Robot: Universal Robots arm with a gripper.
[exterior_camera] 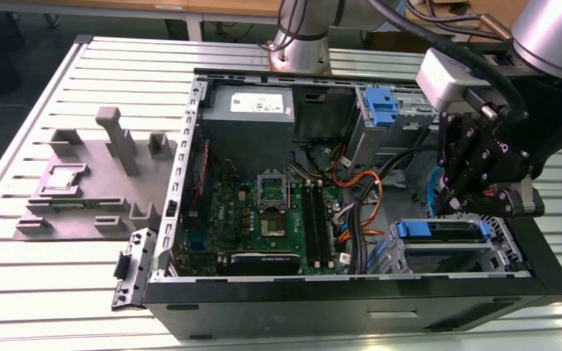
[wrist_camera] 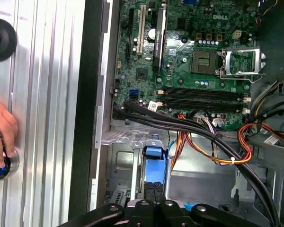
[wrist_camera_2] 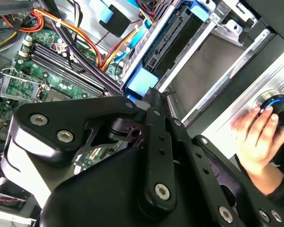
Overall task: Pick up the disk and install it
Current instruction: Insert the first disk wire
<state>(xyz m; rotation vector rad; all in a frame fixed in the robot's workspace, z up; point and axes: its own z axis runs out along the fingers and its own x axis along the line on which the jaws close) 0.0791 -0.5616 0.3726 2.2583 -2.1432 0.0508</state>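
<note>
The disk (exterior_camera: 443, 231), a grey drive with blue rails, lies in the metal drive cage (exterior_camera: 496, 252) at the front corner of the open computer case, on the exterior view's right. My black gripper (exterior_camera: 453, 208) hangs just above it. In the second wrist view the disk (wrist_camera_2: 179, 34) sits in the bay and my gripper (wrist_camera_2: 151, 94) is at its blue rail end (wrist_camera_2: 141, 81). In the first wrist view the fingers (wrist_camera: 149, 190) look pressed together just behind the blue rail end (wrist_camera: 154, 152), with nothing visible between them.
The motherboard (exterior_camera: 271, 212) and bundles of orange and black cables (wrist_camera: 213, 142) lie beside the cage. A person's hand (wrist_camera_2: 256, 137) rests on a knob on the table beside the case. A grey fixture (exterior_camera: 96, 175) stands on the exterior view's left.
</note>
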